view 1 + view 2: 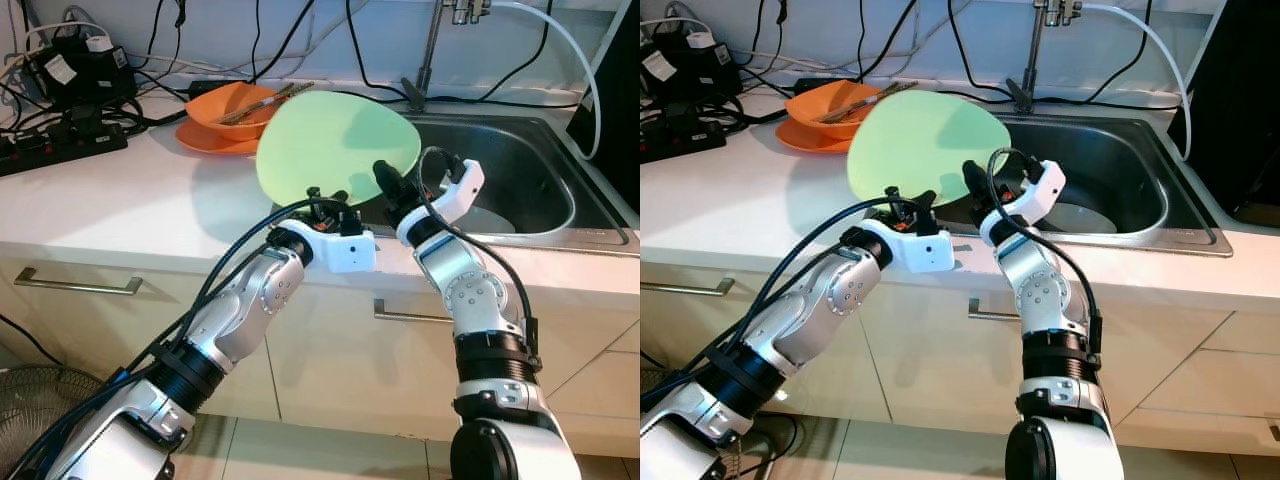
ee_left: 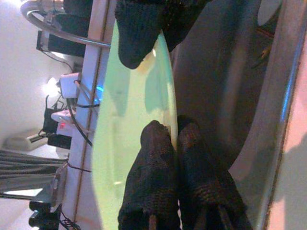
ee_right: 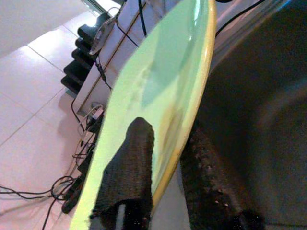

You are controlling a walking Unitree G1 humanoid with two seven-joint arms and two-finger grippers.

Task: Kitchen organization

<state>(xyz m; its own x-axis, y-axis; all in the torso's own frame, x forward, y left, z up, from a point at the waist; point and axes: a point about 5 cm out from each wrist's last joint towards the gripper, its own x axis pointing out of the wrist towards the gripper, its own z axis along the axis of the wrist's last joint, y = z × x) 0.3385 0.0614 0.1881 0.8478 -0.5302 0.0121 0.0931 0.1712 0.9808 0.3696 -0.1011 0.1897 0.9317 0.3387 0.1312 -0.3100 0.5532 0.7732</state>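
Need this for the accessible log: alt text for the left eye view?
Both grippers, left gripper and right gripper, clamp the lower rim of a light green plate, held tilted over the counter edge beside a steel sink. Behind it, an orange bowl with chopsticks sits on an orange plate.

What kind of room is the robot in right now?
Most likely a home kitchen: a steel sink with a tap set in a white counter, cabinet drawers below, and an orange bowl nearby.

The green plate (image 1: 335, 145) hides the right side of the orange bowl (image 1: 228, 104) behind it and part of the sink's (image 1: 520, 165) left edge. The tap (image 1: 432, 50) above the sink is cut off by the frame's top.
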